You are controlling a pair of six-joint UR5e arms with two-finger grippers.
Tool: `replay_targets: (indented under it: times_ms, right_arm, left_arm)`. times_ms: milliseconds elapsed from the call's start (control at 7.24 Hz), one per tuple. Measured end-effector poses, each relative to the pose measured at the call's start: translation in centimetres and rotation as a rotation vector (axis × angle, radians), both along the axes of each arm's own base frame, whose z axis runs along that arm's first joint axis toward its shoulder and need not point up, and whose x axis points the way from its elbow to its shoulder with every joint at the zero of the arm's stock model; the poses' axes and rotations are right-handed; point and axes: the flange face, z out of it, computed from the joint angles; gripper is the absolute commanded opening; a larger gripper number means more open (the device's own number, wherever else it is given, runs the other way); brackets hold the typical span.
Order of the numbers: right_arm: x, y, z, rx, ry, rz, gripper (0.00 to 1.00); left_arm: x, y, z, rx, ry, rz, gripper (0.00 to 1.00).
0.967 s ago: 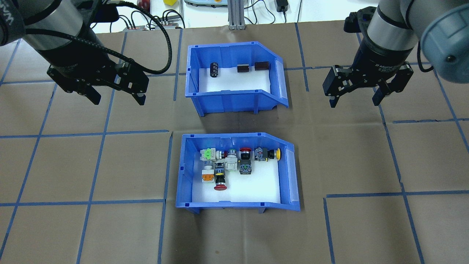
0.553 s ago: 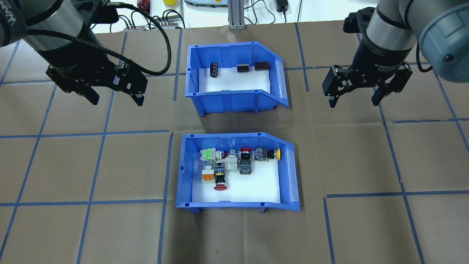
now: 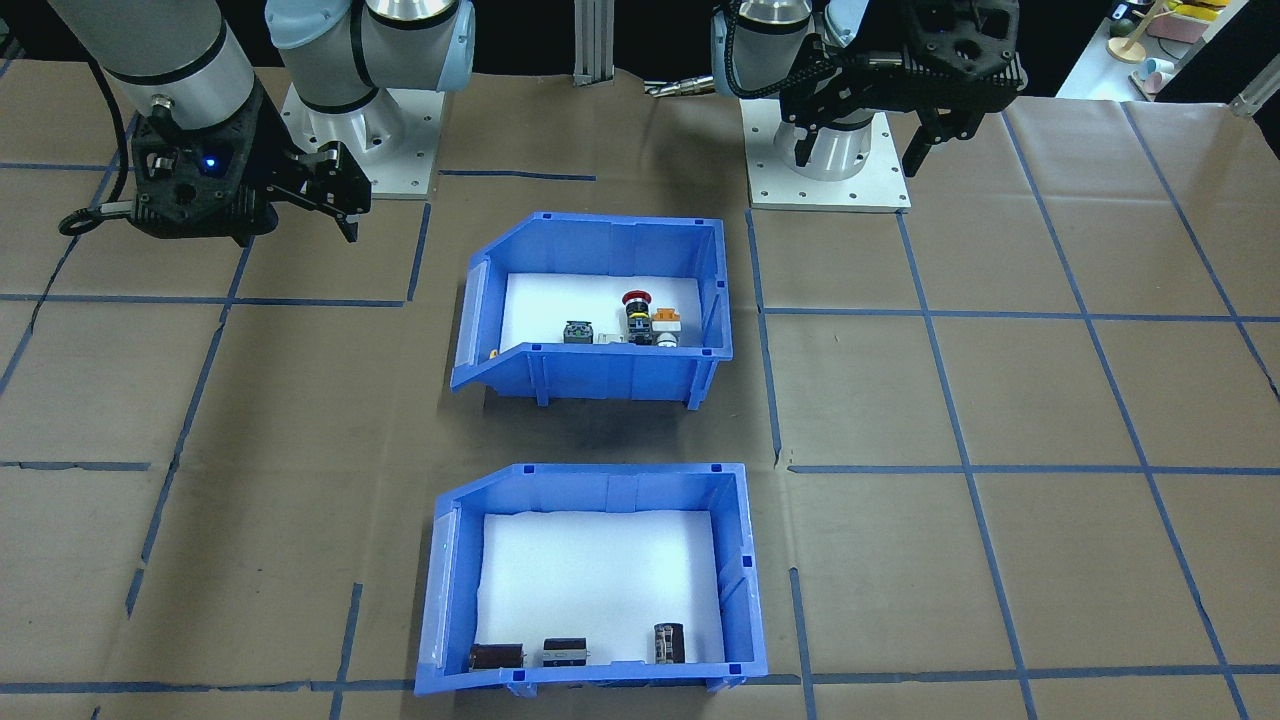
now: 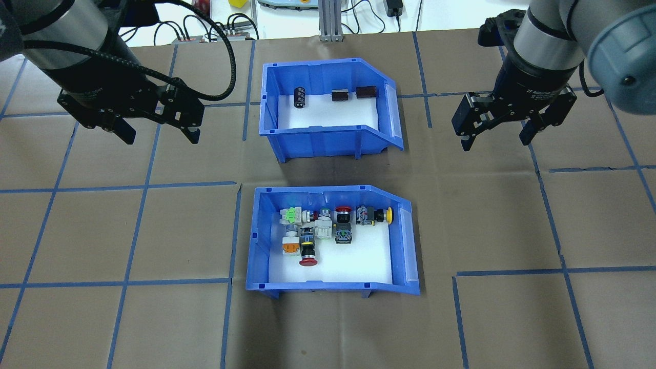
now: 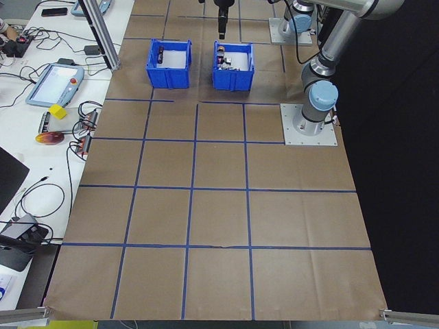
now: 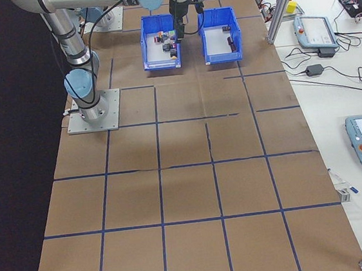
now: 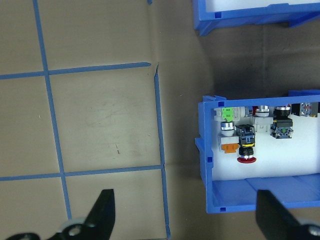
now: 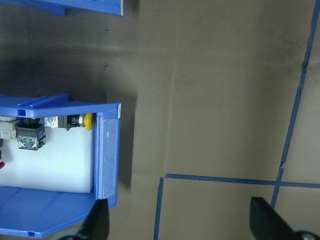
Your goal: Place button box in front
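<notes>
The blue button box point(image 4: 328, 287) holds assorted switches on white foam.

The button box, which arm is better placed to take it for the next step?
Probably neither clearly. The left pincer and right pincer both hang open, level with the other bin, about equally far from the button box. Both together seems likeliest.

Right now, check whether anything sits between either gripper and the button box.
Nothing visible does. The left gripper and right gripper hang open to either side, with only bare table between them and the button box. The capacitor bin sits farther back.
</notes>
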Motion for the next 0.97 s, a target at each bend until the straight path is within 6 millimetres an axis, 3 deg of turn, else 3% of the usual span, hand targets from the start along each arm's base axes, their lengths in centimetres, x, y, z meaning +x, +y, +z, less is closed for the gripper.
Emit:
replay_targets:
  times_ms: [276, 415, 691, 967]
  right_arm:
    - [0.0, -0.9, -0.4, -0.026, -0.013, 0.132, 1.00]
    - [-0.1, -2.1, -0.8, -0.051, -0.018, 0.242, 1.00]
    - [-0.3, -4.0, -2.4, -0.046, -0.006, 0.483, 1.00]
    - [0.0, -6.6, -3.4, -0.059, 0.000, 0.703, 1.00]
  left_arm:
    - [-0.4, 1.5, -0.2, 0.008, 0.003, 0.118, 0.99]
    - [-0.4, 3.4, -0.4, 0.013, 0.005, 0.216, 0.99]
    - [-0.8, 8.9, -2.5, 0.051, 0.027, 0.493, 0.99]
    - [-1.7, 14.5, -6.1, 0.137, 0.095, 0.877, 0.99]
